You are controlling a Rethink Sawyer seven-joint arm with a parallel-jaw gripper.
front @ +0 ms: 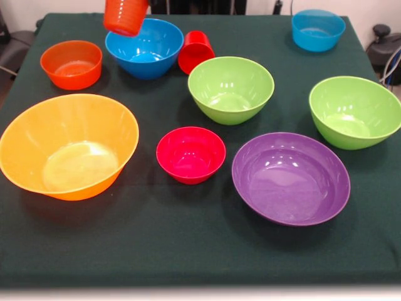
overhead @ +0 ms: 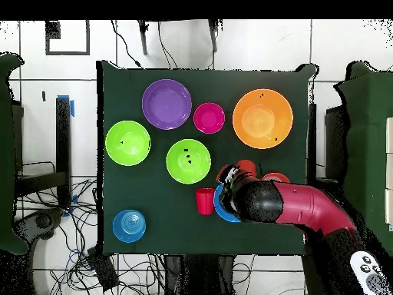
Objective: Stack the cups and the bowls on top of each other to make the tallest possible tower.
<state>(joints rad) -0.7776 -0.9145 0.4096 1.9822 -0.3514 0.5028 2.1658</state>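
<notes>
The orange cup [front: 125, 15] hangs tilted in the air at the top edge of the front view, above the rim of a blue bowl [front: 144, 47]. My gripper [overhead: 232, 175] is shut on it; in the overhead view the cup [overhead: 246, 166] shows just past the wrist. The red cup [front: 195, 51] lies on its side between the blue bowl and a lime green bowl [front: 230, 89]. The big orange bowl [front: 67, 145] and the small crimson bowl [front: 190, 154] stand apart on the cloth, both empty. No tower stands.
A small orange bowl [front: 71, 64] stands left of the blue bowl. A wide purple bowl [front: 291, 178], a second lime green bowl [front: 354, 111] and a second blue bowl [front: 317, 29] stand on the right. The dark green cloth [front: 188, 251] covers the table.
</notes>
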